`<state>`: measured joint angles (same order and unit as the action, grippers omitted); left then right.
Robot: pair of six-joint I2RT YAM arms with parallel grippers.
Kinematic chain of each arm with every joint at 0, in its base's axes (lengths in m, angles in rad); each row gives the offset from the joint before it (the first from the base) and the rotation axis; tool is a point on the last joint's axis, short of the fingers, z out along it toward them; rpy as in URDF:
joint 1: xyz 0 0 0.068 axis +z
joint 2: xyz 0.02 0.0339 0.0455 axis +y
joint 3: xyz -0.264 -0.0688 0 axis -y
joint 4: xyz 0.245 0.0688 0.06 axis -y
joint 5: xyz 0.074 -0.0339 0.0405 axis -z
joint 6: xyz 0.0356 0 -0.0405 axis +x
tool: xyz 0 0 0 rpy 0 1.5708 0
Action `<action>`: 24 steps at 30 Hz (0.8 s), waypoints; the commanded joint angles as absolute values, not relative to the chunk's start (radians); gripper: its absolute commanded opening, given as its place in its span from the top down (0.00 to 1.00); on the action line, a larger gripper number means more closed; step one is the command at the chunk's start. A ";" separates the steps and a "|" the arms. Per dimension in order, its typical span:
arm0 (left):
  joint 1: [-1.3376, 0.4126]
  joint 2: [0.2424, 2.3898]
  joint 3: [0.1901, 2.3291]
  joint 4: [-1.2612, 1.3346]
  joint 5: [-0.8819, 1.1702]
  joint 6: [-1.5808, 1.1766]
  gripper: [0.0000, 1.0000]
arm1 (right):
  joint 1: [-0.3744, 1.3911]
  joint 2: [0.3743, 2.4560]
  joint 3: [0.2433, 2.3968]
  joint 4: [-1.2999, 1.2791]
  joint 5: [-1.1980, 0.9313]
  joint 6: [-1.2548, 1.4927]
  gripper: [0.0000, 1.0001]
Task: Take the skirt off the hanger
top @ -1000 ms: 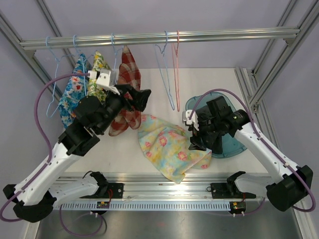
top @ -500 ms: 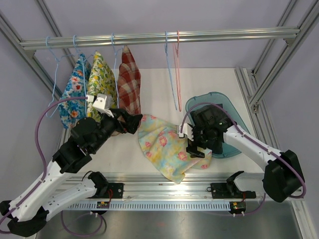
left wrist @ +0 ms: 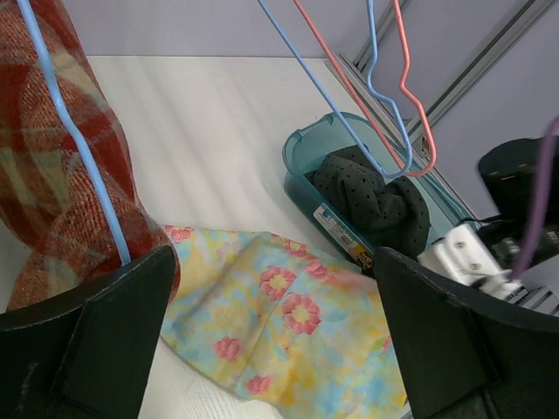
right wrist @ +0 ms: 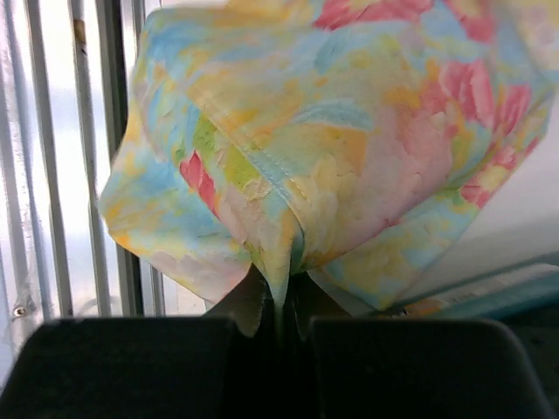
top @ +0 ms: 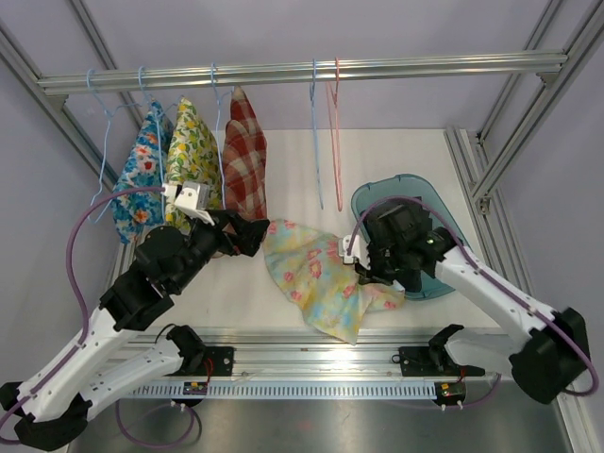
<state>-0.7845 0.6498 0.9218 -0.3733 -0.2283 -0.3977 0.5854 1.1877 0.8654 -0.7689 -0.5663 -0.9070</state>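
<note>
Table (top: 396, 160), white and matte, inside an aluminium frame. Plain pale lavender walls stand behind and to both sides. We take the teal tub (top: 444, 212) as our marker. It sits on the table's right part, with a dark dotted garment (left wrist: 371, 196) bundled inside it.

Behind and above the tub, a metal rail (top: 425, 66) runs the full width of the frame. A blue hanger (top: 316, 142) and a pink hanger (top: 335, 142) hang bare from it, just left of the tub in the overhead view. Farther left of the tub, three garments hang on the rail: a red plaid skirt (top: 245, 151), a yellow floral one (top: 193, 156) and a blue floral one (top: 142, 179). Farthest from the tub hangs the blue floral one, on a light-blue hanger (top: 102, 160).

The pastel skirt (top: 316, 278), with pink flowers on yellow and blue, is off the rail. It lies crumpled on the table just left of the tub, and its right edge is lifted. The right gripper (top: 363, 274) is over the tub's near-left rim. Its fingers are pressed together on a fold of that skirt's hem, and the wrist view shows the cloth (right wrist: 349, 131) rising from between them (right wrist: 278, 305).

The left gripper (top: 260, 231) is well left of the tub, beside the plaid skirt's lower end. Its fingers are spread wide with nothing between them. Its own camera looks past them (left wrist: 272, 262) at the pastel skirt (left wrist: 288, 323) and the tub (left wrist: 301, 153).

On the tub's near side, a slotted metal track (top: 311, 363) edges the table.
</note>
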 commanded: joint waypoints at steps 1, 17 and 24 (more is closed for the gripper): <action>-0.782 0.630 0.917 -0.347 -0.229 -0.391 0.01 | 0.569 1.001 0.980 -0.856 -0.623 -0.888 1.00; -0.782 0.571 0.916 -0.304 -0.206 -0.298 0.01 | 0.505 0.707 1.158 -0.601 0.072 -0.215 1.00; -0.782 0.574 0.931 -0.299 -0.201 -0.288 0.01 | 0.502 0.830 1.394 -0.610 0.265 -0.109 1.00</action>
<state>-0.7845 0.5816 0.9054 -0.3485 -0.2226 -0.3130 0.5098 0.7879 1.2785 -0.7036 0.0872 -0.2073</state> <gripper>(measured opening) 0.988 0.032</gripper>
